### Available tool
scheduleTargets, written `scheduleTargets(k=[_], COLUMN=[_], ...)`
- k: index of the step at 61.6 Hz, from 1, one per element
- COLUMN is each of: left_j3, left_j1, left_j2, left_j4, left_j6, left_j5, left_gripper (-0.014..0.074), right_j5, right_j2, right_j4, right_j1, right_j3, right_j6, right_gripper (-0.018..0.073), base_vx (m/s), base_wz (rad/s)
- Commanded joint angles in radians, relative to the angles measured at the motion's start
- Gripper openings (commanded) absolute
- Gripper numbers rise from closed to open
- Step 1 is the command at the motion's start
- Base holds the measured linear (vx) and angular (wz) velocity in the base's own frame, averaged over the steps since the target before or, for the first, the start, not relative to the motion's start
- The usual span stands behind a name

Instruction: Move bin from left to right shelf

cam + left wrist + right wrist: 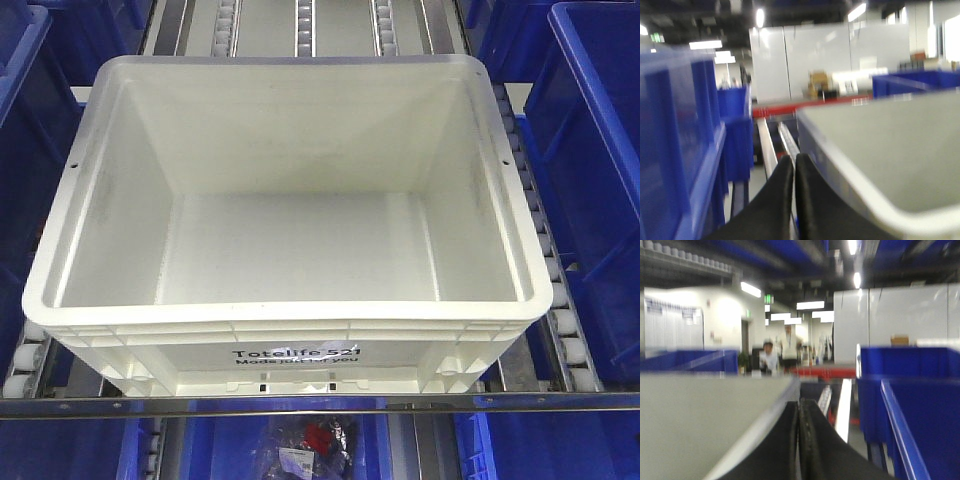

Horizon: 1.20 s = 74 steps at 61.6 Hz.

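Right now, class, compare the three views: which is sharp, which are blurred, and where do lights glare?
Front view: sharp and evenly lit, no glare on the bin. Left wrist view: blurred throughout, left gripper and bin wall smeared, ceiling lights blown out. Right wrist view: equally blurred, right gripper soft, strip lights glaring white.

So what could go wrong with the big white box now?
The white tote sits on rollers, so it might roll away if it is pushed. The left gripper and right gripper are both shut beside its walls and hold nothing, so it could slip if they try to lift it. Blue bins stand close on both sides, so the arms or the tote could bump them.
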Motion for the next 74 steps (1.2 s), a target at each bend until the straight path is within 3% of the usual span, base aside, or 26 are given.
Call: scheduleTargets(k=[1, 6, 11, 20, 25, 32, 38, 50, 63, 74], left_j3=[-0.026, -0.048, -0.134, -0.377, -0.518, -0.686, -0.799, -0.875, -0.874, -0.874], left_j1=[-0.005, -0.005, -0.005, -0.005, -0.005, -0.005, -0.005, -0.005, -0.005, -0.005], left_j2=[-0.011, -0.009, 0.008, 0.15, 0.273, 0.471, 0.602, 0.776, 0.828, 0.828], left_j4=[-0.008, -0.01, -0.036, -0.063, -0.079, -0.116, -0.112, -0.11, -0.11, -0.109], left_j6=[-0.02, -0.062, -0.113, -0.113, -0.113, -0.113, -0.113, -0.107, -0.104, -0.052], left_j5=[-0.177, -0.149, 0.079, 0.537, 0.707, 0.829, 0.847, 0.747, 0.706, 0.688], left_gripper=[-0.0008, -0.0008, -0.0008, -0.0008, -0.0008, -0.0008, -0.0008, -0.0008, -0.0006, 0.0035], right_j5=[-0.134, -0.017, 0.247, 0.693, 0.859, 1.013, 1.052, 1.012, 0.955, 0.908], right_j2=[-0.012, -0.012, -0.002, 0.138, 0.272, 0.486, 0.639, 0.816, 0.876, 0.879], right_j4=[0.02, 0.038, 0.036, -0.012, -0.021, -0.007, -0.007, -0.006, -0.001, 0.019], right_j1=[0.0, 0.0, 0.0, 0.0, 0.0, 0.0, 0.0, 0.0, 0.0, 0.0], right_j3=[0.003, -0.052, -0.17, -0.445, -0.579, -0.753, -0.863, -0.956, -0.956, -0.956], right_j6=[0.036, 0.036, 0.034, -0.003, -0.001, 0.02, 0.026, 0.025, 0.025, 0.025], right_gripper=[-0.0008, -0.0008, -0.0008, -0.0008, -0.0008, -0.0008, -0.0008, -0.0008, -0.0008, 0.0027], base_vx=[0.0, 0.0, 0.0, 0.0, 0.0, 0.0, 0.0, 0.0, 0.0, 0.0], base_wz=[0.0, 0.0, 0.0, 0.0, 0.0, 0.0, 0.0, 0.0, 0.0, 0.0])
